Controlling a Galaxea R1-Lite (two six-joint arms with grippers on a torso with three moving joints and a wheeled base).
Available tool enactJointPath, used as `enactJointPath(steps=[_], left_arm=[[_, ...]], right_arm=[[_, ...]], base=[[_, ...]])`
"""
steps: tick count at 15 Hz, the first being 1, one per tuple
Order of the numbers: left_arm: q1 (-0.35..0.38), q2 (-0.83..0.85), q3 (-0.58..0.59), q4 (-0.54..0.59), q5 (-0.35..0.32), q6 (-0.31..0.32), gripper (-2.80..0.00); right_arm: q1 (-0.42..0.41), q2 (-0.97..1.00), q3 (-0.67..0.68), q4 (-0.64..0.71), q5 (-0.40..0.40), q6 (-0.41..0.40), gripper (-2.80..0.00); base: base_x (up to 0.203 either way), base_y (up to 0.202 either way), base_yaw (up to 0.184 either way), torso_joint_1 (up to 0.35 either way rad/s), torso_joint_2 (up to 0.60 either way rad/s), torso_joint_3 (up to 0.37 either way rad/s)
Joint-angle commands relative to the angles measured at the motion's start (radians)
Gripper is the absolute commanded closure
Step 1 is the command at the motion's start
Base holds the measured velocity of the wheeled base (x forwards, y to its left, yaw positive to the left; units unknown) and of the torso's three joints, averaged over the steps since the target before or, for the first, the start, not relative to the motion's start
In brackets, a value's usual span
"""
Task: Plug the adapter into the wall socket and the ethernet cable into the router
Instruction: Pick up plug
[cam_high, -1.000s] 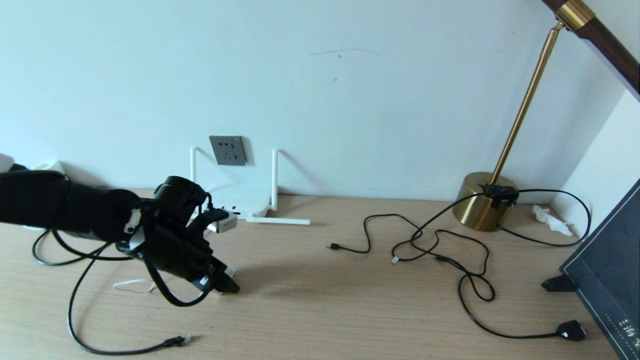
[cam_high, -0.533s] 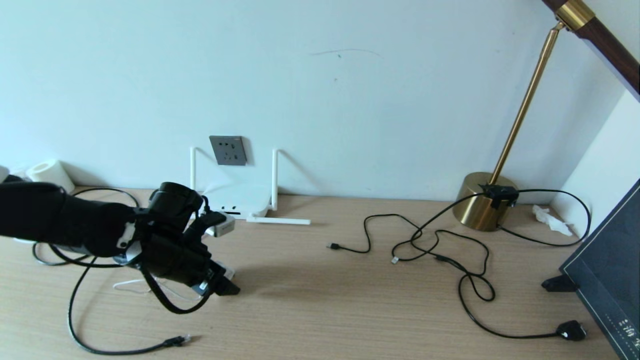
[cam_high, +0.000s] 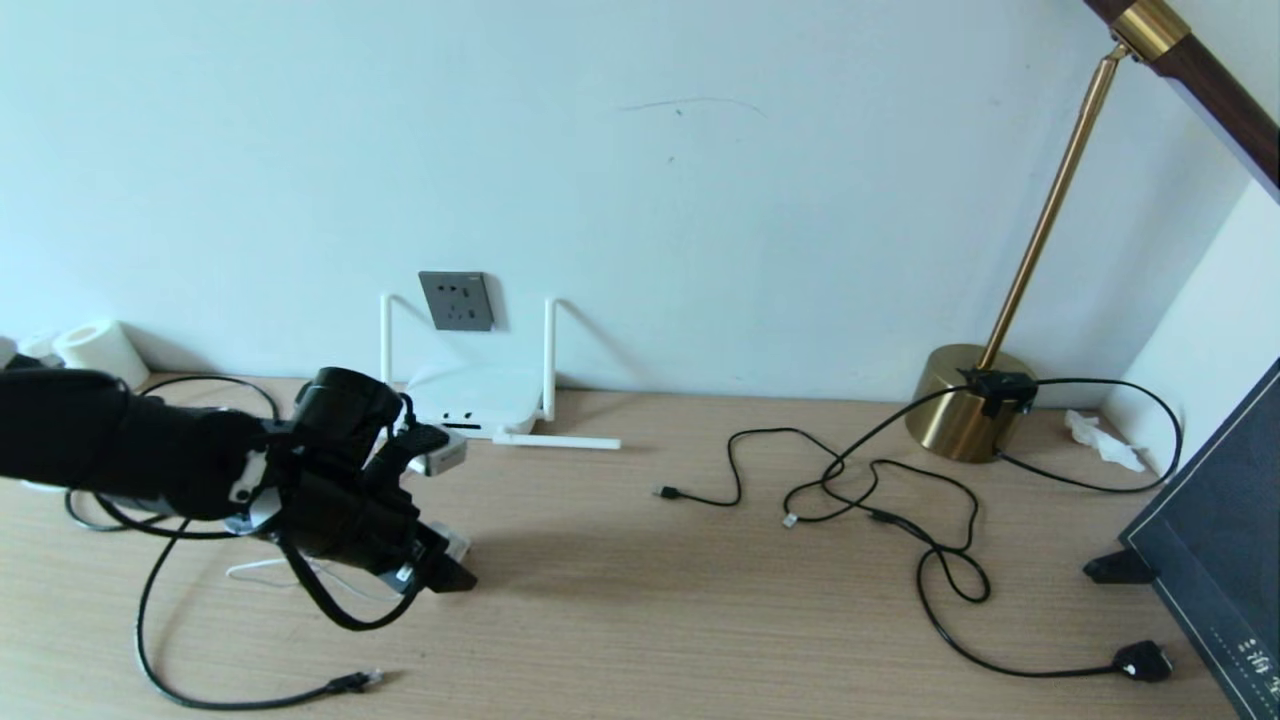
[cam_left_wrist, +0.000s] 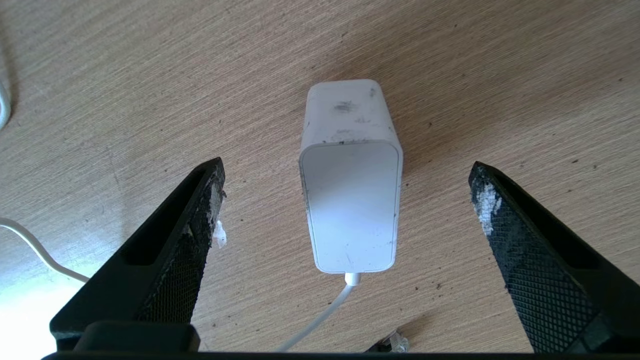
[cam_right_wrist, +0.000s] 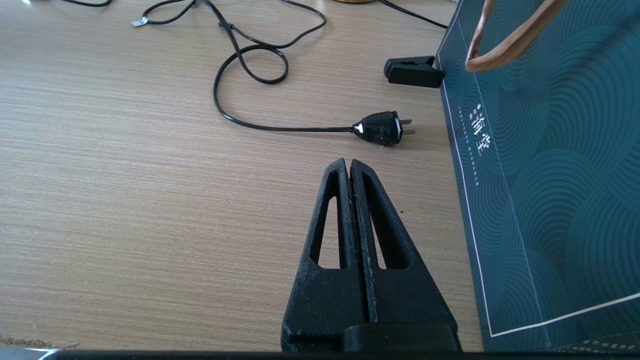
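The left gripper (cam_left_wrist: 347, 192), jaws spread, straddles the adapter (cam_left_wrist: 350, 200) on the table (cam_left_wrist: 500, 75); closing off-centre could tip it.

Pale wall (cam_high: 700, 180), wooden desk (cam_high: 640, 620), brass lamp (cam_high: 965, 400) at right

We see what looks like a home desk or study corner. A light wood-grain worktop (cam_high: 700, 600) meets a plain pale wall (cam_high: 700, 180) across the middle of the frame. A brass desk lamp (cam_high: 965, 400) stands at the right, a white router (cam_high: 480, 400) sits below a grey wall socket (cam_high: 456, 300) left of centre, and loose black cables (cam_high: 880, 500) trail across the lower right.
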Motion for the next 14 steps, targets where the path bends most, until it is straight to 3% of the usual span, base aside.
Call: enactJointPath(steps=[1, 7, 8, 9, 14], left_arm=[[0.0, 0.005, 0.002, 0.001, 0.001, 0.002, -2.8], [0.0, 0.008, 0.038, -0.065, 0.001, 0.002, -2.8], [0.0, 0.008, 0.039, -0.071, 0.001, 0.002, -1.0], [0.0, 0.006, 0.044, -0.071, 0.0, 0.002, 0.0], [-0.001, -0.003, 0.064, -0.069, 0.001, 0.003, 0.0]], right_arm=[[0.0, 0.0, 0.0, 0.0, 0.0, -0.001, 0.0], [0.0, 0.0, 0.0, 0.0, 0.0, -0.001, 0.0], [0.0, 0.0, 0.0, 0.001, 0.0, -0.001, 0.0], [0.0, 0.0, 0.0, 0.001, 0.0, -0.001, 0.0], [0.0, 0.0, 0.0, 0.001, 0.0, -0.001, 0.0]], base=[[0.0, 0.0, 0.0, 0.0, 0.0, 0.0], [0.0, 0.0, 0.0, 0.0, 0.0, 0.0], [0.0, 0.0, 0.0, 0.0, 0.0, 0.0], [0.0, 0.0, 0.0, 0.0, 0.0, 0.0], [0.0, 0.0, 0.0, 0.0, 0.0, 0.0]])
